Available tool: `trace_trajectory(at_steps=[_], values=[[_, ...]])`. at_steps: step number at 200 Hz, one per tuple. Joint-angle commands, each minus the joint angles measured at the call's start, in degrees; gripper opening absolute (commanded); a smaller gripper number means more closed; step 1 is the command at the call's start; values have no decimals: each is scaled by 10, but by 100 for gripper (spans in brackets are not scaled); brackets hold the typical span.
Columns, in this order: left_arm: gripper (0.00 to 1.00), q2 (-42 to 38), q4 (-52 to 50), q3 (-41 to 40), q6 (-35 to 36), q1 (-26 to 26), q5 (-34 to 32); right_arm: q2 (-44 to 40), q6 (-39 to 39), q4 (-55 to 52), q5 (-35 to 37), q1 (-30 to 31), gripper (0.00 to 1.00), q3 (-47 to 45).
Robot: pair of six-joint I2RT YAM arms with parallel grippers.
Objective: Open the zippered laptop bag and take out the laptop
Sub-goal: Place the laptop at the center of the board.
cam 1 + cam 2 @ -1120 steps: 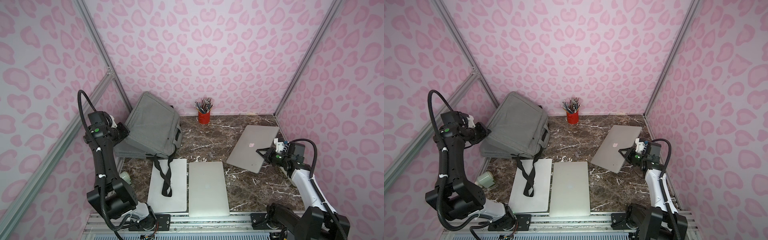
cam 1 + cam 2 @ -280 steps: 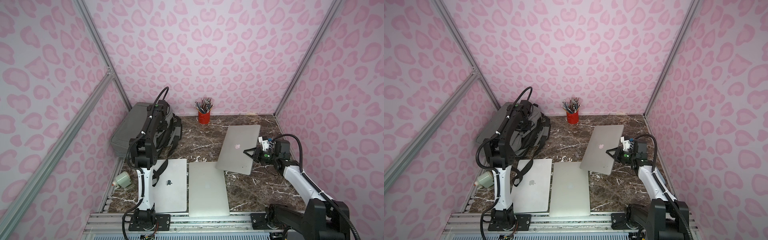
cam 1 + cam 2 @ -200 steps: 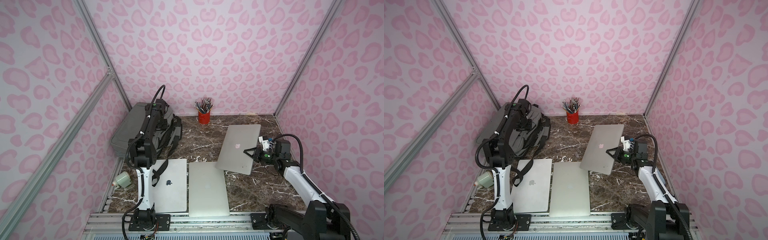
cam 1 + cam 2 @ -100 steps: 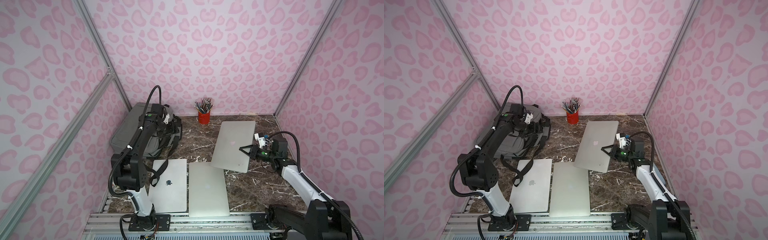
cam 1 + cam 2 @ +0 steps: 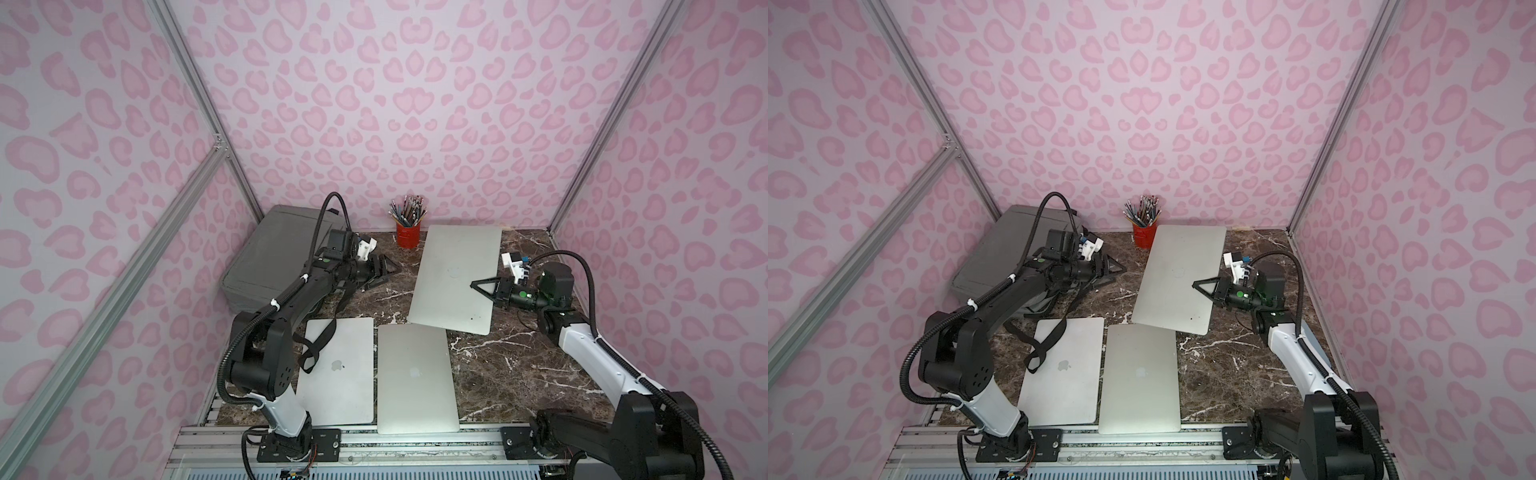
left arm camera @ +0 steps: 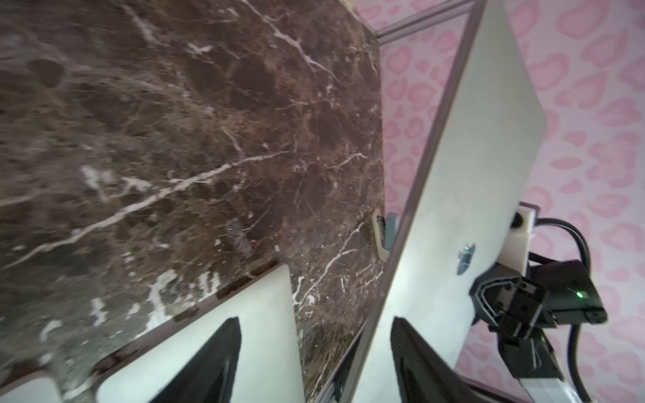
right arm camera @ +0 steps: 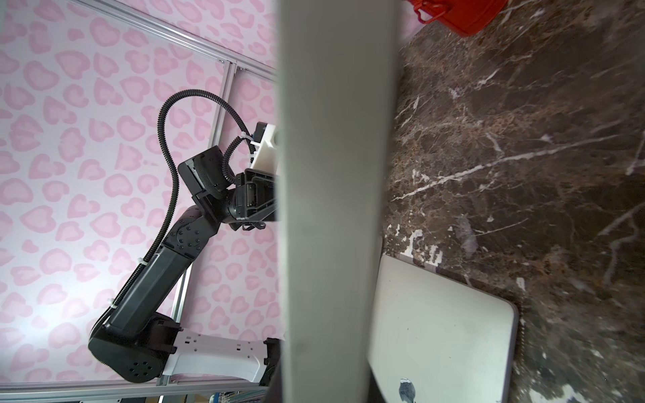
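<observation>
Here the right gripper (image 5: 478, 286) is clamped on the edge of a silver laptop (image 5: 453, 266), holding it tilted above the marble table (image 5: 519, 374), its free edge toward the left gripper (image 5: 388, 276). That one hovers with jaws spread and empty, the grey laptop bag (image 5: 270, 249) just behind it, and the raised laptop, clear of the bag, a little ahead of its fingertips.

Left arm (image 5: 299, 289) stretches from its base at the near edge toward the middle, the left gripper (image 5: 383, 275) pointing across at its partner, jaws apart and empty. Right arm (image 5: 590, 357) leans in from the opposite near corner, wrist roughly level, the right gripper (image 5: 478, 286) clamped on the edge of a tilted laptop (image 5: 451, 266).
</observation>
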Motion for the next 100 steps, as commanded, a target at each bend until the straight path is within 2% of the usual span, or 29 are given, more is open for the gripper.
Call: trace_trajectory(at_steps=[1,37,74,100], values=[[71,-6,111,-7,-56,-7,50,4,24,103,-41,2,0,9],[69,10,176,-4,-95,-19,74,18,82,178,-54,14,0,5],[69,26,168,21,-85,-31,82,31,131,241,-62,22,0,2],[65,33,255,7,-140,-38,110,48,147,260,-65,26,0,1]])
